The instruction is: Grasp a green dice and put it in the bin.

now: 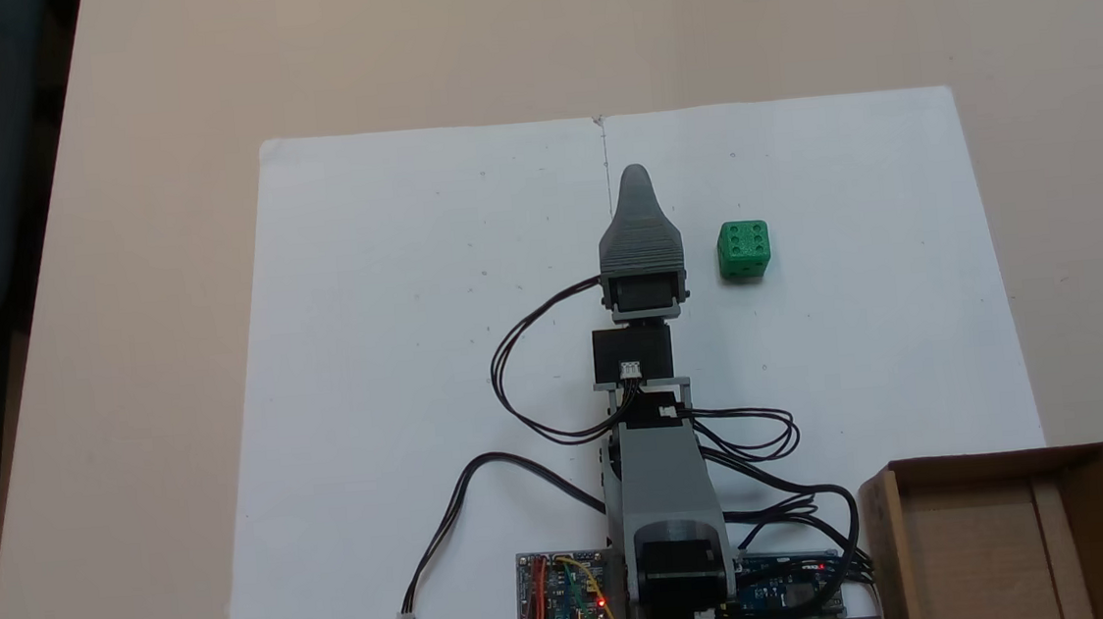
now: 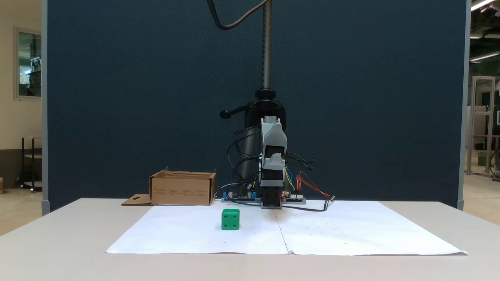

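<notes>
A small green dice sits on a white paper sheet spread over a smooth beige bench. The dice is a bright plastic cube with rounded edges and sunken pips of the same colour; six pips face up in the fixed view from above, and the low front view shows two faces of it standing flat on the sheet. The sheet has a straight crease or seam down its middle and faint speckles.

Taking the dice as landmark: the claw is near it, to its left in the view from above, and apart from it. The claw is grey ribbed plastic, narrowing to a rounded tip. In the front view it is raised well above the sheet, to the right of the dice and further back. Only one tip shows from above, and the front view does not separate the jaws, so whether the claw is released or clenched cannot be told. It holds nothing.

The bin lies well away from the dice, at the lower right corner in the view from above. It is a shallow brown cardboard box with low walls and a side flap with a hang-hole cutout. In the front view it stands behind and left of the dice, on the sheet's corner.

Black cables loop from the arm.
</notes>
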